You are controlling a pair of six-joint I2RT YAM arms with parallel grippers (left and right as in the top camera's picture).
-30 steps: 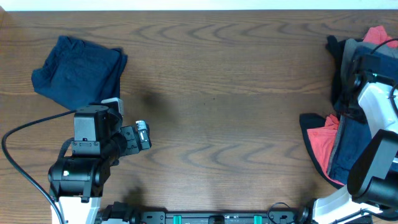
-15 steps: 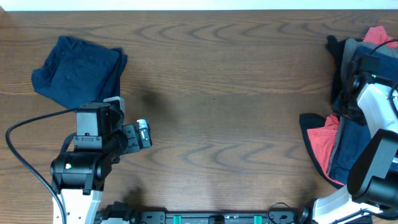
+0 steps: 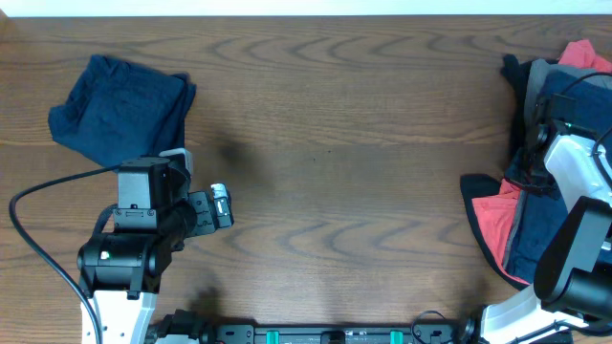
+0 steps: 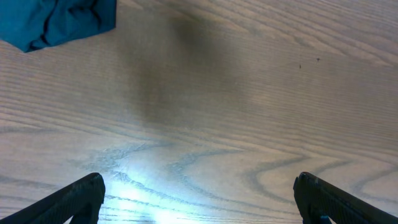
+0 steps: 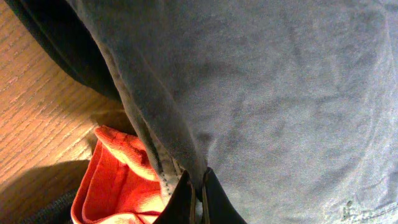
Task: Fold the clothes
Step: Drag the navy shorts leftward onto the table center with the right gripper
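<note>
A folded dark navy garment (image 3: 120, 105) lies at the far left of the table; its corner shows in the left wrist view (image 4: 59, 22). A pile of clothes (image 3: 512, 225) in grey, red, navy and black lies at the right edge. My right gripper (image 5: 199, 193) is shut on a fold of the pile's navy garment (image 5: 280, 93), with a red piece (image 5: 118, 180) just beside it. In the overhead view the right gripper (image 3: 547, 134) sits over the pile. My left gripper (image 4: 196, 199) is open and empty over bare wood, near the front left (image 3: 220, 205).
The wooden table (image 3: 335, 143) stretches between the navy garment and the pile. The left arm's black cable (image 3: 38, 196) loops at the left edge. A black rail (image 3: 335, 334) runs along the front edge.
My right gripper has shifted slightly down and toward the table centre on the pile, drawing the navy fabric with it. The left arm has barely moved.
</note>
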